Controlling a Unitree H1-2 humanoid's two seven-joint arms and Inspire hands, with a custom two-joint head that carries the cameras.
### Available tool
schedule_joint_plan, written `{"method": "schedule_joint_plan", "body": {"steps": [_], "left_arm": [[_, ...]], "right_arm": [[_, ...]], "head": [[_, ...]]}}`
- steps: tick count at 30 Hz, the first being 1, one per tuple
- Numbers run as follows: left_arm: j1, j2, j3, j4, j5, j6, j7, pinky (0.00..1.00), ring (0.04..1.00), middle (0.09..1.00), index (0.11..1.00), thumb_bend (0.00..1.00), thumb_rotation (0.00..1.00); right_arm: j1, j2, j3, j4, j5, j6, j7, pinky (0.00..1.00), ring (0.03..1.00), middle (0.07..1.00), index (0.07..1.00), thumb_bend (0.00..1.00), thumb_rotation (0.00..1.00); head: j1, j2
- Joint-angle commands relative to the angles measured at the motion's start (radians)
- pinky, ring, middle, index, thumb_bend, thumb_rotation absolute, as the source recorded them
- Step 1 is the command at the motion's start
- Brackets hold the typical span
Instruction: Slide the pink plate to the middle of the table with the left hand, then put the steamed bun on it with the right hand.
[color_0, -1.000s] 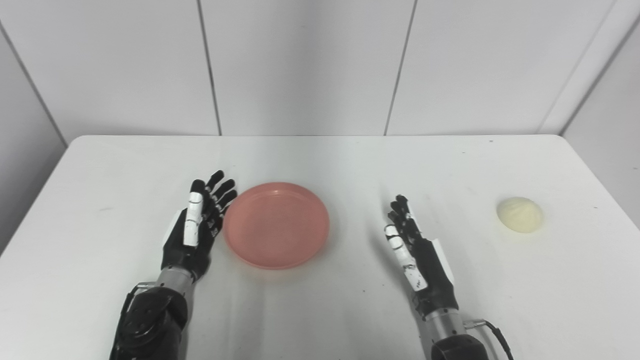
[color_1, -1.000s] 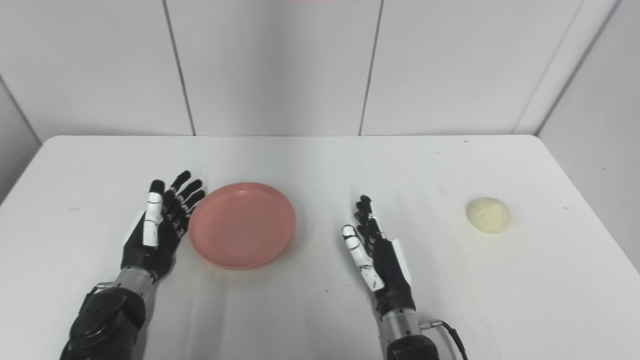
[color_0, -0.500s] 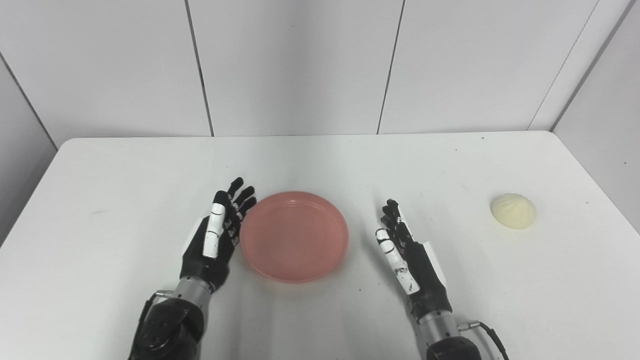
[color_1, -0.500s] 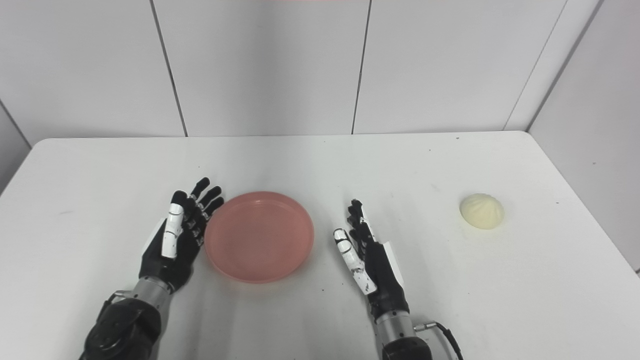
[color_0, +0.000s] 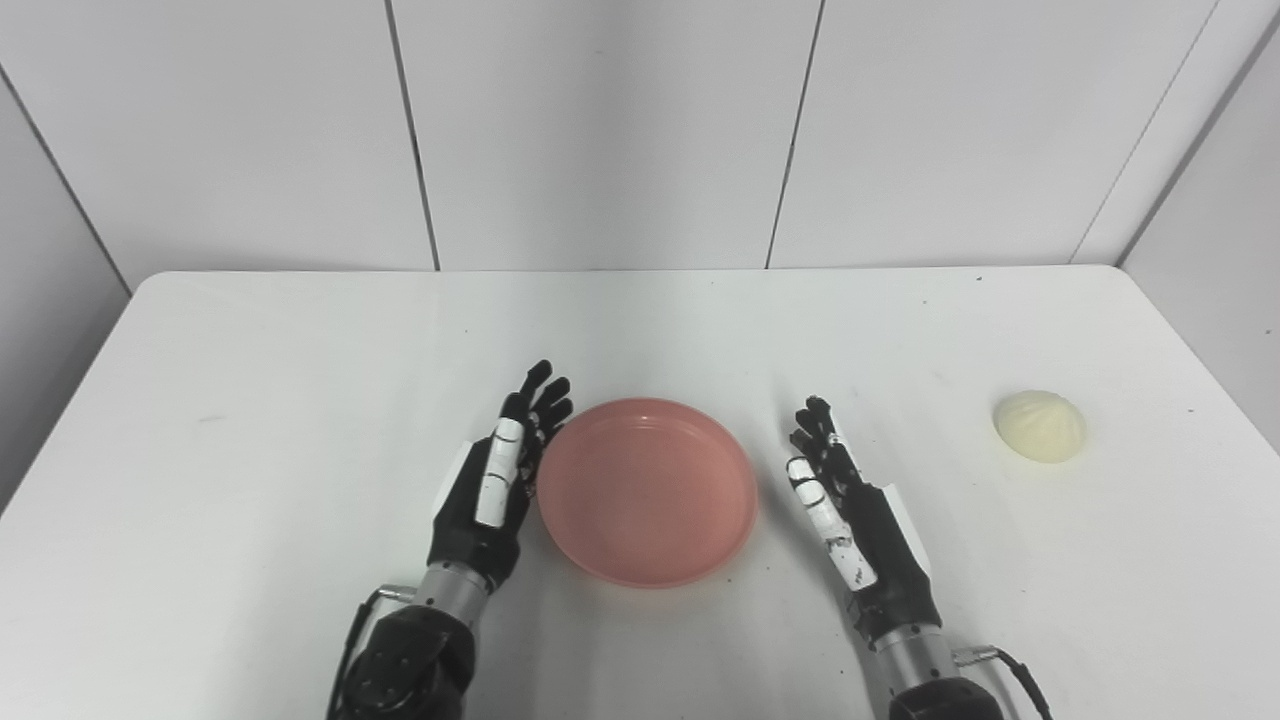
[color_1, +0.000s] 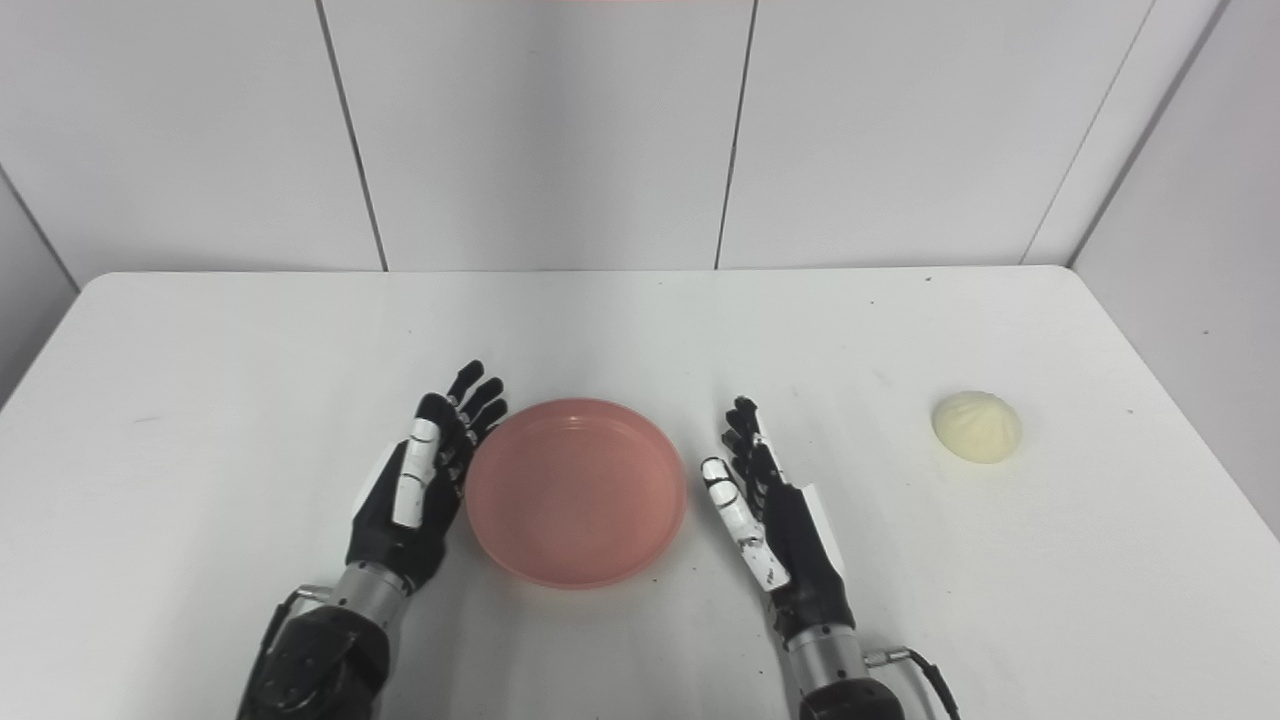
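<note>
Pink plate (color_0: 648, 491) sits mid-table, nearer the near edge. Left hand (color_0: 495, 490) flat, fingers spread, holding nothing, its inner side against plate's left rim. Right hand (color_0: 858, 520) open, empty, just right of plate w/ a small gap. Steamed bun (color_0: 1040, 426) far right, near table (color_0: 250, 400) edge; bare surface btwn bun and right hand.

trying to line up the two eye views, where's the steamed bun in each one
Left eye view: steamed bun far right, on the table, apart from both hands.
Right eye view: steamed bun right side, a little further from the edge.
Shared landmark: the pink plate between the hands, left of the bun.
</note>
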Motion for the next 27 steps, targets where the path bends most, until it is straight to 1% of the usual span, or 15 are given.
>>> {"method": "schedule_joint_plan", "body": {"steps": [1, 5, 9, 11, 15, 19, 22, 25, 27], "left_arm": [[-0.001, -0.008, -0.007, 0.010, 0.006, -0.023, -0.008, 0.97, 0.960, 0.962, 0.962, 0.70, 0.97], [0.004, -0.005, -0.017, 0.011, 0.004, -0.020, -0.016, 0.97, 0.962, 0.962, 0.964, 0.71, 0.98], [0.008, -0.002, -0.025, 0.025, 0.002, -0.034, -0.025, 0.97, 0.961, 0.960, 0.961, 0.68, 1.00], [0.009, -0.003, -0.026, 0.029, -0.003, -0.036, -0.027, 0.96, 0.955, 0.956, 0.956, 0.68, 1.00], [0.013, -0.010, -0.024, 0.017, -0.014, -0.012, -0.026, 0.97, 0.961, 0.961, 0.958, 0.69, 0.98], [0.008, -0.007, -0.026, 0.045, -0.018, -0.035, -0.042, 0.96, 0.957, 0.958, 0.956, 0.69, 0.98], [0.007, -0.006, -0.026, 0.049, -0.021, -0.031, -0.050, 0.96, 0.956, 0.959, 0.957, 0.70, 0.98], [0.005, 0.000, -0.029, 0.044, -0.020, -0.018, -0.058, 0.97, 0.963, 0.968, 0.965, 0.70, 0.98], [0.004, 0.003, -0.030, 0.043, -0.008, -0.021, -0.054, 0.97, 0.966, 0.971, 0.970, 0.69, 0.99]], "right_arm": [[-0.007, 0.004, -0.004, -0.034, 0.017, -0.013, 0.004, 1.00, 0.965, 0.976, 1.000, 0.58, 0.81], [-0.005, 0.005, -0.002, -0.028, 0.018, -0.021, 0.002, 1.00, 0.967, 0.977, 1.000, 0.57, 0.79], [-0.005, 0.002, 0.002, -0.017, -0.003, -0.033, -0.004, 1.00, 0.963, 0.973, 1.000, 0.58, 0.80], [-0.006, -0.001, 0.003, -0.010, -0.008, -0.042, -0.003, 1.00, 0.965, 0.974, 1.000, 0.59, 0.81], [-0.006, 0.001, 0.003, -0.011, -0.019, -0.041, -0.006, 1.00, 0.963, 0.972, 1.000, 0.60, 0.81], [-0.006, -0.002, 0.005, -0.008, -0.016, -0.051, 0.002, 1.00, 0.970, 0.973, 1.000, 0.58, 0.80], [-0.006, -0.003, 0.005, -0.007, -0.023, -0.055, 0.000, 1.00, 0.968, 0.972, 1.000, 0.58, 0.80], [-0.009, 0.001, -0.002, -0.005, -0.035, -0.055, -0.014, 0.99, 0.956, 0.969, 1.000, 0.58, 0.81], [-0.017, -0.001, -0.013, 0.004, -0.036, -0.066, -0.021, 0.99, 0.957, 0.971, 1.000, 0.57, 0.79]], "head": [[-0.001, -0.006], [-0.009, -0.012], [-0.015, -0.020], [-0.021, -0.017], [-0.026, -0.018], [-0.031, -0.015], [-0.036, -0.016], [-0.048, -0.018], [-0.056, -0.018]]}}
